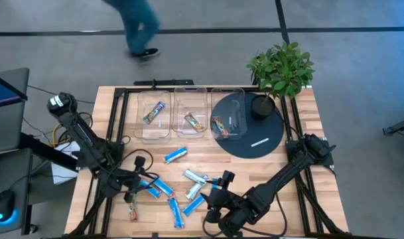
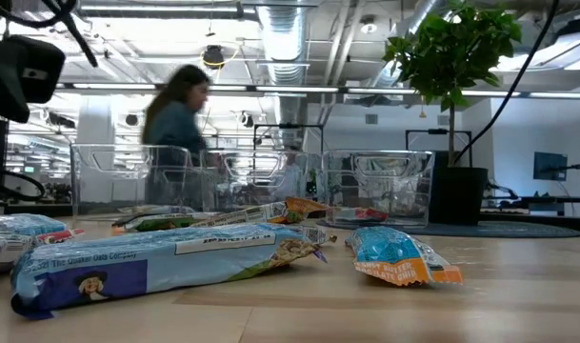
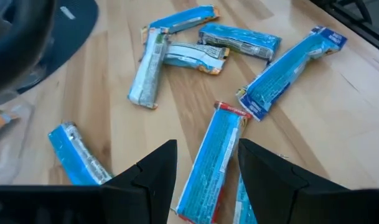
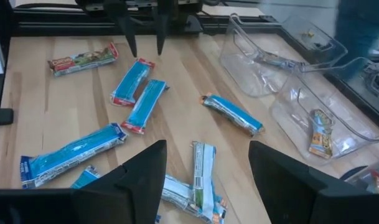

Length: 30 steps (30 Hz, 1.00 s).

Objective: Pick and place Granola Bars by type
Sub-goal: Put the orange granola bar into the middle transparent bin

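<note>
Both end effectors open, empty

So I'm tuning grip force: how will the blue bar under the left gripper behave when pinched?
The blue bar lies flat, so it shouldn't roll. Its glossy wrapper probably slips between the left gripper's open fingers. It looks light and thin, and may bend or crumble.

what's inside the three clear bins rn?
One bar each: left bin holds a silvery-green bar, middle bin an orange-brown one, right bin a reddish one. Nothing else visible through the clear walls.
</note>
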Available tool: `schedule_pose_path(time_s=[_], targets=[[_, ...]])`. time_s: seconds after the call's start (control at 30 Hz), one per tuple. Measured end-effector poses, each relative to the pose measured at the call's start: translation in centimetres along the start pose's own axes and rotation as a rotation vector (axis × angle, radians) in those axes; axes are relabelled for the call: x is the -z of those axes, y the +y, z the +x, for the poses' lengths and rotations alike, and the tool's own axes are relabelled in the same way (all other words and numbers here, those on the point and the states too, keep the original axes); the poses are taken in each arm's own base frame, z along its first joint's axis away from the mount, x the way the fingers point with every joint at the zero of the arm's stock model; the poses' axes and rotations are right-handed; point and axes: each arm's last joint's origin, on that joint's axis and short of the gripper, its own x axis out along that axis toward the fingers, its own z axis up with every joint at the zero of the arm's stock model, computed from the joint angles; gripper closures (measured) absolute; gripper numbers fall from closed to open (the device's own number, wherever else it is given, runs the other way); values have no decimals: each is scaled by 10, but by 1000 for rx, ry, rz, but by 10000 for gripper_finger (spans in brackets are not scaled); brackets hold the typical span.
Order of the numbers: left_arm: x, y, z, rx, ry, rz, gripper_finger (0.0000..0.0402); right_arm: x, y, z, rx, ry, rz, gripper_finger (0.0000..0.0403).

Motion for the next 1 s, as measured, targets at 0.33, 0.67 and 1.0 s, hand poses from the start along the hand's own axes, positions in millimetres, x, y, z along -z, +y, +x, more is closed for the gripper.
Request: schedule_pose_path(time_s=[0.33, 0.67, 1.0], targets=[[4, 8, 23, 105, 128, 47, 235, 0, 0, 0, -5, 5, 1, 182], [20, 2, 42, 154, 278, -7, 235, 19, 14, 14, -15, 54, -64, 182], [17, 1, 67, 84, 182, 25, 235, 21, 18, 25, -23, 57, -67, 182]])
